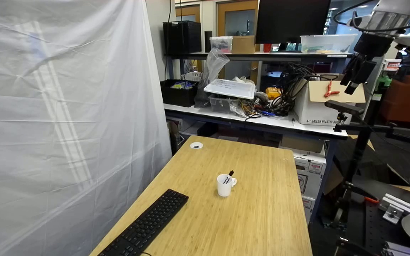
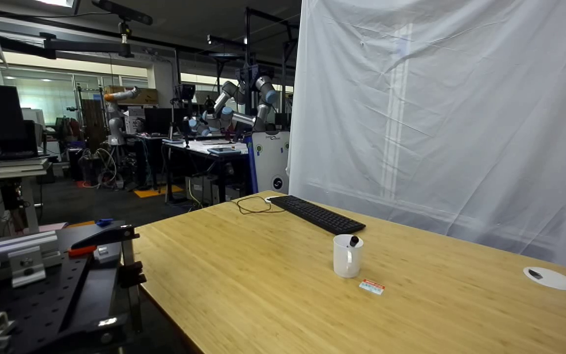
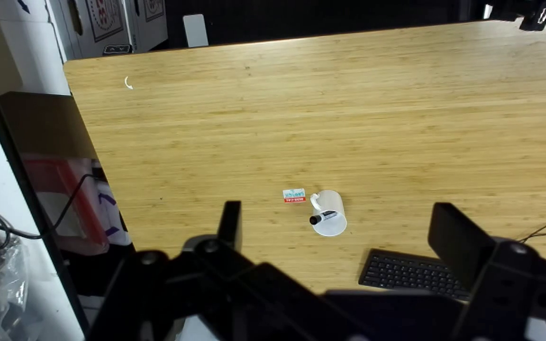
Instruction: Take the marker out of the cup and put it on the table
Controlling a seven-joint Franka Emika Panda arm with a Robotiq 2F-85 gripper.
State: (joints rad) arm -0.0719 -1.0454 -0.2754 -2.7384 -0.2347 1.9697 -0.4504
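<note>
The gripper (image 3: pixel 338 225) is spread wide; nothing is held. Well apart, the cup (image 3: pixel 332 203) is seen untouched, with the marker (image 3: pixel 322 218) inside, tilted past the rim toward nine o'clock in the wrist view. From the cup, the keyboard (image 3: pixel 403 272) is found at four o'clock there. No step seems done yet: approach, grasp, lift and placing on the table (image 3: pixel 254 132) are all left to be made.

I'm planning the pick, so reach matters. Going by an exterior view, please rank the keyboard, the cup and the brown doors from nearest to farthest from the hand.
1. Cup: nearest the hand, about mid-width on the table.
2. Keyboard: farther over, along the table edge opposite the hand.
3. Brown doors: farthest, in the background behind the shelving.
</note>
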